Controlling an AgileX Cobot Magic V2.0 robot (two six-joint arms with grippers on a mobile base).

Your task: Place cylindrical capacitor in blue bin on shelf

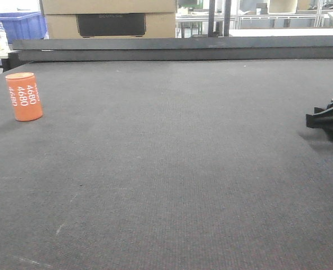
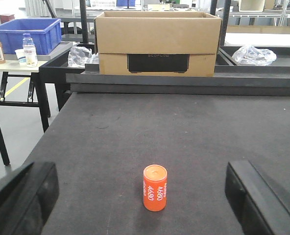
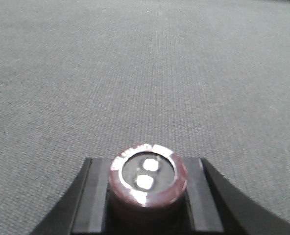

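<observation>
Dark grey matting covers the whole worktop, and a low black rail runs along its far edge with a cardboard box standing behind it. At the right edge of the front view only a black part of the right gripper shows.

The right wrist view shows that gripper's two black fingers closed in on the cylindrical capacitor, one pad pressed to each side of it. The capacitor stands upright in the grip, just above or on the mat; which one cannot be told. Its body is dark maroon, and its round top has a pale rim and two silvery terminals side by side.

The left gripper has its fingers spread wide, one at each lower corner of its wrist view, holding nothing. An orange cell marked 4680 stands upright on the mat ahead of them, in line with the gap and touching neither finger. In the front view this cell is near the left edge of the worktop.

Open mat stretches between the cell and the right gripper, which are well apart. Beyond the left edge, a blue tub sits on a side table with bottles beside it.
</observation>
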